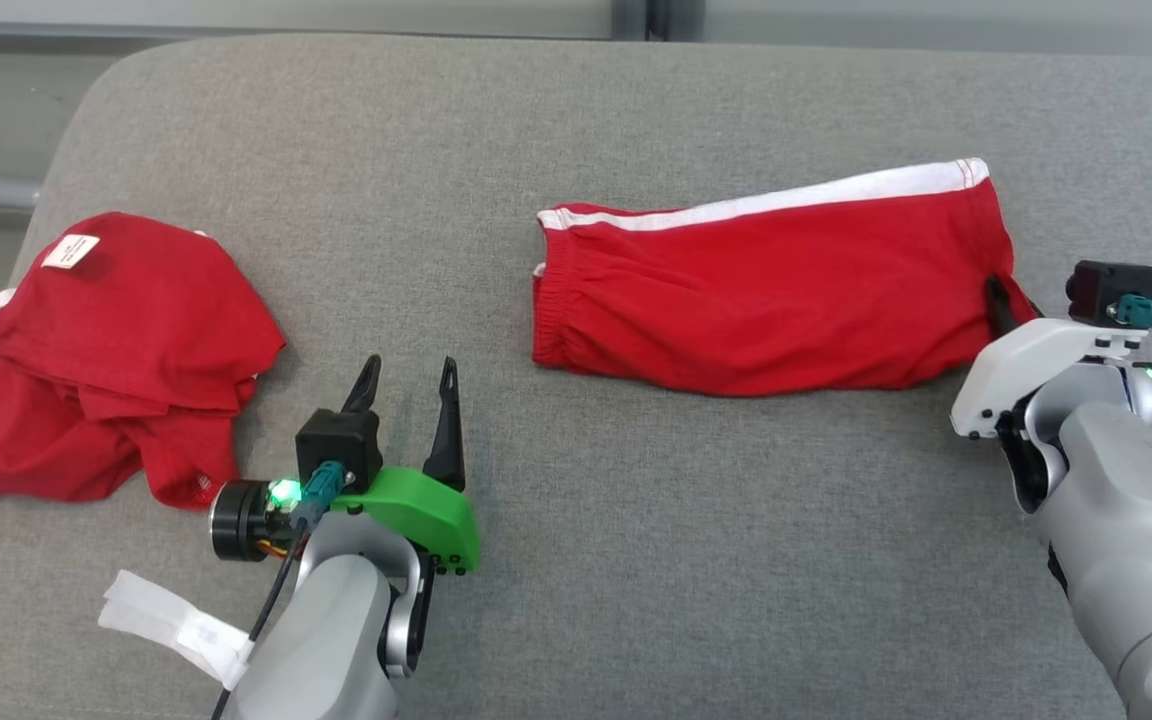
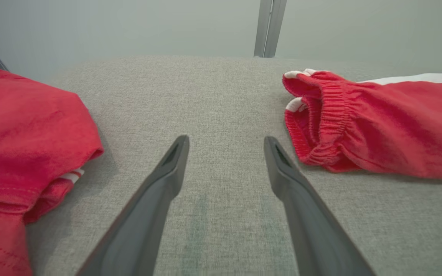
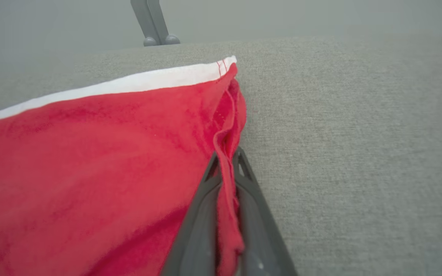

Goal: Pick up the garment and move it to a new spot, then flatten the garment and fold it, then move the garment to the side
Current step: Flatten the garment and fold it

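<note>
Grey fabric surface point(image 1: 576, 120). 1 crumpled red cloth pile point(image 1: 106, 370) at its left edge, white tag point(image 1: 70, 251) on top. Grey post point(image 2: 269, 28) behind.

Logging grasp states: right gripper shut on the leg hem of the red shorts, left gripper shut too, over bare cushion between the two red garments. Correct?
One error: the left gripper is open, jaws wide apart, as the left wrist view shows. The rest stands: it is over bare cushion, and the right gripper is shut on the leg hem of the red shorts.
</note>
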`<state>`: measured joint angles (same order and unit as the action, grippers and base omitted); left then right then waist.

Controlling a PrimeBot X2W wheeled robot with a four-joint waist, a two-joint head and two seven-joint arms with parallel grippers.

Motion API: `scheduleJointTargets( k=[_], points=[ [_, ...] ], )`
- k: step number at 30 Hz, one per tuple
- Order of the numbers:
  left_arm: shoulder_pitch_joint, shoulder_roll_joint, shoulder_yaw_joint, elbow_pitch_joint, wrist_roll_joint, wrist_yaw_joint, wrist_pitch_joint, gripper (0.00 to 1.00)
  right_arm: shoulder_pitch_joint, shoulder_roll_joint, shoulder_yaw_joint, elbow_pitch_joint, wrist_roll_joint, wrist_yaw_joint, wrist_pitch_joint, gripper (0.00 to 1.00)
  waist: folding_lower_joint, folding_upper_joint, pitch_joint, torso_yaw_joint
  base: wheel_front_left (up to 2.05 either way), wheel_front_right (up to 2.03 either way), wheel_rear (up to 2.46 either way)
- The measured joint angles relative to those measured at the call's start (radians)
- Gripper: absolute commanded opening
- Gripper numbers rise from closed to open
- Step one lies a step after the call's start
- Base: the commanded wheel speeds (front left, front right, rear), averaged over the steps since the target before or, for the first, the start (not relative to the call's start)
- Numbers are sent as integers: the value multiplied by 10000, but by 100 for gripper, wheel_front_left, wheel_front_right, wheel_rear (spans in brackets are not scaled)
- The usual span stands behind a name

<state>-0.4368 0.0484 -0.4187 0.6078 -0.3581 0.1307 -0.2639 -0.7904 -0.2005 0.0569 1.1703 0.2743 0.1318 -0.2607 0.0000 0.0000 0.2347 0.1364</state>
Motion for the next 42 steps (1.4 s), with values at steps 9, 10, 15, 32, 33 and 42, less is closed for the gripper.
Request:
scheduleJointTargets(
  k=[9, 10, 15, 32, 33, 42],
  points=[
    [390, 0, 261, -6, 197, -128, 0, 100, 362, -253, -73, -1166, 104, -4, -12, 0, 0, 0, -468, -179, 0, 0, 0],
    [409, -2, 284, -13, 219, -130, 0, 100, 345, -215, -35, -1365, 56, -4, -13, 0, 0, 0, -467, -161, 0, 0, 0],
    [496, 2, 288, -31, 215, -169, 0, 100, 134, 293, 631, -2094, -50, -6, -17, 0, 0, 0, -451, 10, 0, 0, 0],
    [834, 2, 27, -25, -65, -102, 0, 100, 474, 1484, 4429, -2493, 1212, -6, 100, 0, 0, 0, -602, 1106, 0, 0, 0],
    [834, 4, 21, -27, -31, -86, 0, 100, 523, 1492, 4562, -2493, 1348, -6, 98, 30, 0, 0, -602, 1153, 0, 0, 0],
    [898, 2, 295, -71, 316, 25, 0, 100, 779, 1521, 4660, -3313, 2146, -4, -8, 100, 0, 0, -657, 878, 0, 0, 0]
  ],
)
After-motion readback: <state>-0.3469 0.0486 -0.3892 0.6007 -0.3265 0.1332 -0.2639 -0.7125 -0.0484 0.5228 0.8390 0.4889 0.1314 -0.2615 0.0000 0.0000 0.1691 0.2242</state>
